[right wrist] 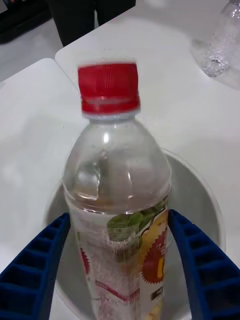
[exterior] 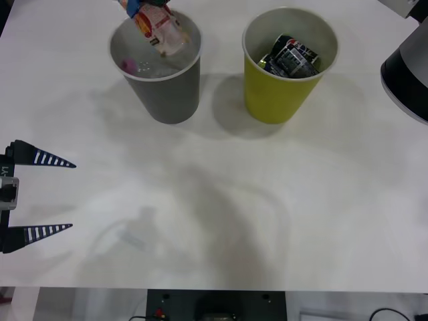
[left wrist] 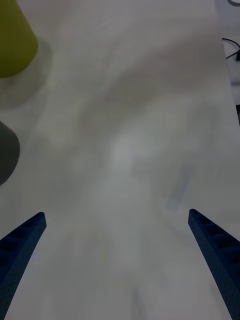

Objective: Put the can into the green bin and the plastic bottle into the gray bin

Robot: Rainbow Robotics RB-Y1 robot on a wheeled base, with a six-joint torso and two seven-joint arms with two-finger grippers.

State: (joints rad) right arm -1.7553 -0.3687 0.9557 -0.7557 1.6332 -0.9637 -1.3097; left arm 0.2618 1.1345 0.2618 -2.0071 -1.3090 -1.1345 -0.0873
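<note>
The right gripper (right wrist: 117,260) is letting go of the bottle (right wrist: 117,200) over the gray bin (exterior: 160,87), upper left of the front view. A can (exterior: 291,59) lies in the green bin (exterior: 281,97). The left gripper (exterior: 57,195) waits at the left edge, fingers apart.

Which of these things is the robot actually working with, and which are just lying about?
Part of the job:
- plastic bottle, between the right gripper's fingers over the gray bin
- green bin, with the can inside

Just lying about:
- pink-capped bottle in the gray bin
- clear bottle on the far table
- left gripper, open and idle over the white table
</note>
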